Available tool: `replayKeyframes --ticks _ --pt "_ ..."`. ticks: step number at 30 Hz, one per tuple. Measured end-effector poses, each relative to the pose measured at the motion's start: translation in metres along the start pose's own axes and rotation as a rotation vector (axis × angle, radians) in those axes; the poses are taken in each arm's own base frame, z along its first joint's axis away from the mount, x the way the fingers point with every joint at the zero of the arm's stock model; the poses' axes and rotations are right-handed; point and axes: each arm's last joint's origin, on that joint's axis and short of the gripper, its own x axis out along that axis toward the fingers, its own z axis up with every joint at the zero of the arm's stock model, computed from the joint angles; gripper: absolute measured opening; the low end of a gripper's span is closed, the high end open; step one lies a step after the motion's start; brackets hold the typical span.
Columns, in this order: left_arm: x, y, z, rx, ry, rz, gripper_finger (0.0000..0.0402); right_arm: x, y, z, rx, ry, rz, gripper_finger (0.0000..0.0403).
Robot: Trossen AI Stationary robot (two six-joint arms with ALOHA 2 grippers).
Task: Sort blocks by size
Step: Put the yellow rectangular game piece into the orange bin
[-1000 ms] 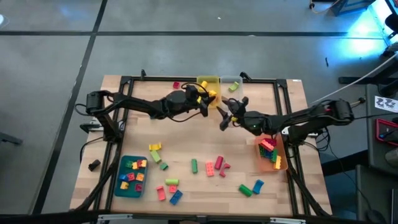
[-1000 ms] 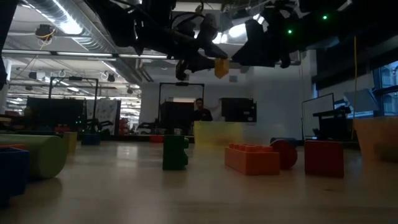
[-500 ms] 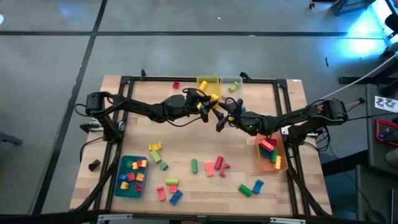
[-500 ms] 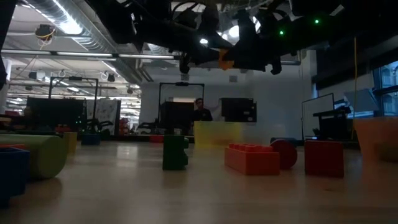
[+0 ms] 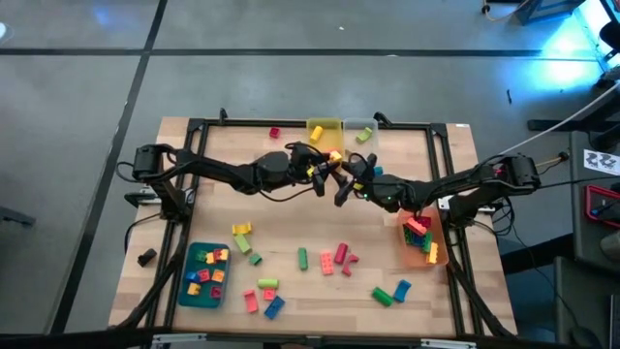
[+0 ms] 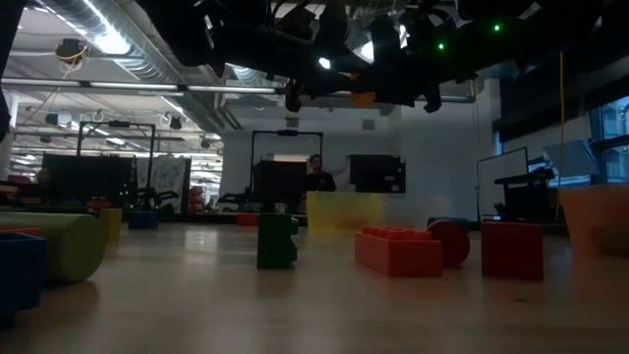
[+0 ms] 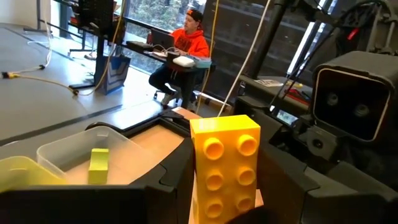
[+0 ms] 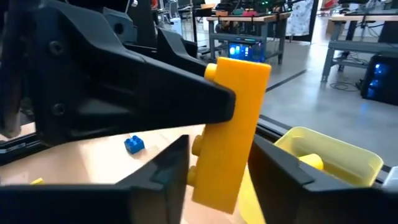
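Left gripper [image 5: 327, 167]: up in the air just short of the yellow bin [image 5: 325, 131], fingers clamped on the yellow brick [image 7: 225, 165]; in the left wrist view the brick stands upright between the two dark fingers, studs facing the camera.
Yellow brick: right at the meeting point of both arms, near the yellow bin, off the table [image 5: 291, 228]; in the low view it is a small yellow spot under the dark arms.
Right gripper [image 5: 347, 181]: nose to nose with the left one, beside the yellow bin; the right wrist view shows its fingers [image 8: 283, 174] on either side of the same brick, narrow around it, but whether they actually press on it I cannot tell.
Loose blocks [image 5: 334, 260]: scattered on the table, most well apart from both grippers, on the side far from the yellow bin, but a red one left of that bin and a blue one close by the right gripper.
Teal bin [image 5: 207, 274]: far from the yellow bin on the left arm's side, bricks inside.
Orange bin [image 5: 422, 237]: under the right arm, bricks inside.
Clear bin [image 5: 360, 131]: touching the yellow bin, one green brick [image 7: 97, 165] in it.
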Motion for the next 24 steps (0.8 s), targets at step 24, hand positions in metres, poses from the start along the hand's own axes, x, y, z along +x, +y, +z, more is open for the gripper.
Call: replayKeyframes --ticks 24 --pt "-0.0005 0.0008 -0.0073 0.007 0.077 -0.001 0.0216 -0.0039 -0.0046 -0.0069 -0.106 0.105 -0.019 0.01"
